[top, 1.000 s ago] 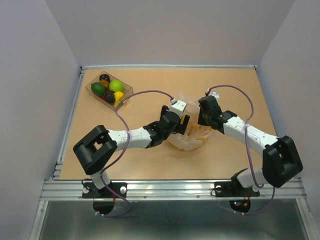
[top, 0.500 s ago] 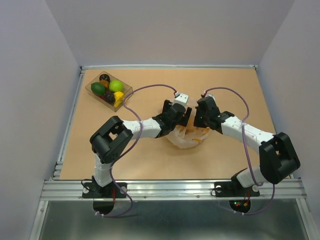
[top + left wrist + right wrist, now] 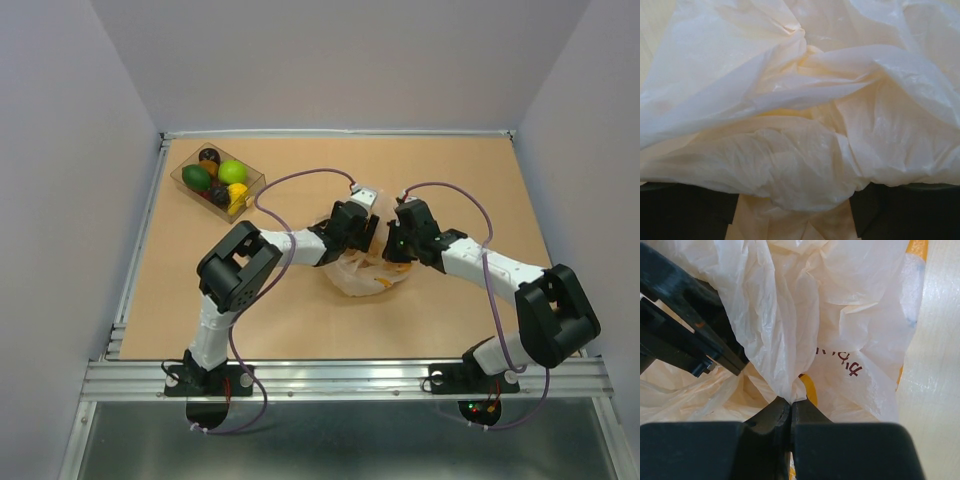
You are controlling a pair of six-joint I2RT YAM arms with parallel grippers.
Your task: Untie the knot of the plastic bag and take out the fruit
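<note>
- left gripper (image 3: 794, 202): jaws spread wide, one finger at 7 o'clock, other at 5 o'clock; loose plastic bag sits between them; cannot tell whether they press it.
- right gripper (image 3: 790, 409): jaws pressed together, pinching one fold of plastic bag (image 3: 840, 315); bag fans out toward 12 o'clock; left gripper's black fingers (image 3: 685, 325) at 10 o'clock.
- top view: one bag at centre of table (image 3: 450, 180), two grippers over it.
- one clear tray (image 3: 258, 181) at 10 o'clock from bag, well apart, holding fruit (image 3: 233, 171): one bright green, one dark green, one yellow, one orange, plus dark pieces (image 3: 219, 196).
</note>
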